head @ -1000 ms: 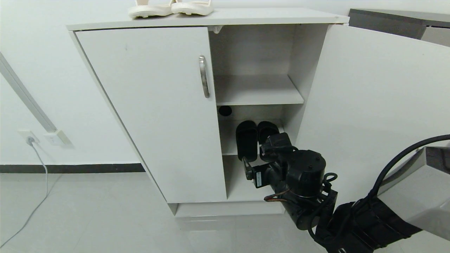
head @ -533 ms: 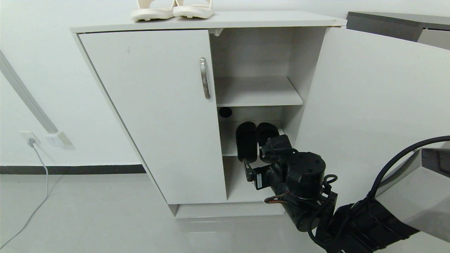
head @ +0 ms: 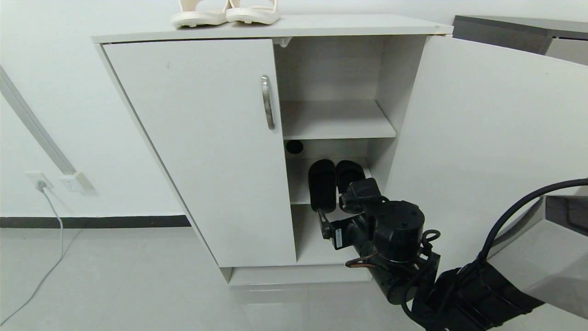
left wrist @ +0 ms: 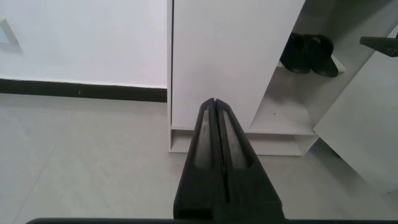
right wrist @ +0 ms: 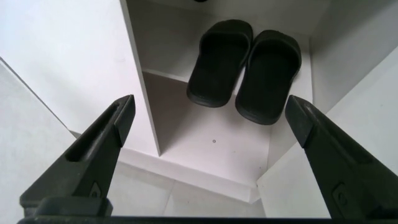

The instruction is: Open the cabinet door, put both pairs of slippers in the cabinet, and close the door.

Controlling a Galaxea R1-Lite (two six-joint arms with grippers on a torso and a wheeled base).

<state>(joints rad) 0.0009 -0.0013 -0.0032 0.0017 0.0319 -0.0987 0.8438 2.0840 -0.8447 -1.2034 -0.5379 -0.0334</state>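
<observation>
1. Just ahead of your right gripper (right wrist: 208,115), between its two fingers as the wrist view lines them up, the black slippers (right wrist: 245,68) lie side by side on the middle shelf (head: 298,191). Their heels hang a little past its front edge. The jaws are spread wide with nothing in them, so this pair looks already delivered.
2. Your left gripper (left wrist: 214,102) hangs low before the cabinet (head: 321,23), fingers pressed together and empty, well apart from the slippers.
3. Far above the right gripper, the white slippers (head: 225,13) sit on the cabinet top near its front edge. That spot looks easy to reach from the front, and this pair probably goes in next.
4. Mind the edges. The open door (head: 482,138) stands close on the gripper's outer side, and the closed door (head: 197,147) borders the opening on the other. Backing straight out seems safest.
5. Above the black pair, the upper shelf (head: 335,119) offers bare room for the second pair.
</observation>
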